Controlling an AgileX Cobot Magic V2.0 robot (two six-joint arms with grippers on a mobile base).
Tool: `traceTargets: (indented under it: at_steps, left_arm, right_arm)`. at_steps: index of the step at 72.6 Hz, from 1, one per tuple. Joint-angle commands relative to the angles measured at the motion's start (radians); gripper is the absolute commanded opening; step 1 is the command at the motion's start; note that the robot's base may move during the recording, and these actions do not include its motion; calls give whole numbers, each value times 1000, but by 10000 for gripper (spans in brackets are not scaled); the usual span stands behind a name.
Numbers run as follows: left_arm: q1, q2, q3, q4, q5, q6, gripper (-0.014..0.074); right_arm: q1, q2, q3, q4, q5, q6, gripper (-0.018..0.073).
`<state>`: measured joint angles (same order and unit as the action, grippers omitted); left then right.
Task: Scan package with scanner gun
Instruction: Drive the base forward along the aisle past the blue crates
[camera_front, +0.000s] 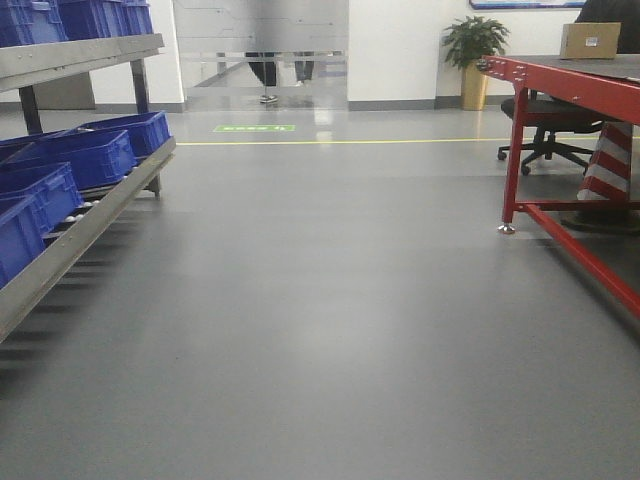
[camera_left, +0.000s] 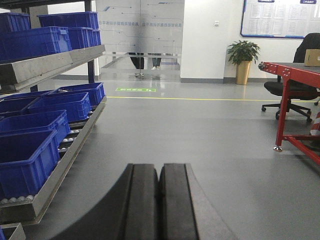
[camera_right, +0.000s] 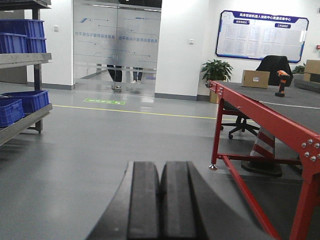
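The package (camera_right: 255, 79), a tan cardboard box with a small white label, stands at the far end of the red table (camera_right: 260, 117), well away from me. It also shows in the front view as the package (camera_front: 590, 40) and at the edge of the left wrist view as the package (camera_left: 312, 57). The scanner gun (camera_right: 281, 84), orange head over black handle, stands upright on the table to the package's right. My left gripper (camera_left: 159, 167) and right gripper (camera_right: 161, 164) are both shut with nothing between the pads, held over the grey floor.
A roller rack with several blue bins (camera_front: 95, 155) runs along the left. A black office chair (camera_front: 545, 125) and a striped cone (camera_front: 610, 165) stand under the red table. Another tan box (camera_right: 313, 67) sits farther right. A potted plant (camera_front: 473, 55) stands by the far wall.
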<state>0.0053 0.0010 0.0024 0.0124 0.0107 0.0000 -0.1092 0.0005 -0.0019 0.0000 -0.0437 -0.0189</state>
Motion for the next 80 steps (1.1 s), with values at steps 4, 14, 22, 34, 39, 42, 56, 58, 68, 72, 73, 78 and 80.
traceTargets:
  at_steps: [4, 14, 22, 34, 39, 42, 56, 58, 68, 72, 73, 78, 80]
  left_arm:
    - [2, -1, -2, -5, -16, 0, -111]
    - [2, -1, -2, -5, -16, 0, -111]
    - [2, -1, -2, -5, -16, 0, -111]
    - [2, -1, -2, -5, -16, 0, -111]
    - [2, -1, -2, -5, -16, 0, -111]
    - [2, -1, -2, -5, -16, 0, -111]
    - [2, -1, -2, -5, -16, 0, -111]
    - [2, -1, -2, -5, -16, 0, -111]
    - [2, -1, -2, -5, -16, 0, -111]
    - [2, -1, -2, -5, -16, 0, -111]
    - [2, -1, -2, -5, -16, 0, -111]
    - [2, -1, -2, -5, -16, 0, -111]
    - [2, -1, -2, -5, -16, 0, -111]
  right_arm:
    - [2, -1, 2, 0, -16, -8, -163]
    - [2, -1, 2, 0, -16, -8, -163]
    - [2, -1, 2, 0, -16, -8, -163]
    - [2, -1, 2, 0, -16, -8, -163]
    - [2, -1, 2, 0, -16, -8, -163]
    - [2, -1, 2, 0, -16, -8, -163]
    - [2, -1, 2, 0, -16, -8, -163]
    - [2, -1, 2, 0, -16, -8, -163]
    - [2, -1, 2, 0, -16, -8, -163]
    - [2, -1, 2, 0, -16, -8, -163]
    - [2, -1, 2, 0, -16, -8, -163]
    - [2, -1, 2, 0, -16, -8, -163]
    - [2, -1, 2, 0, -16, -8, -163]
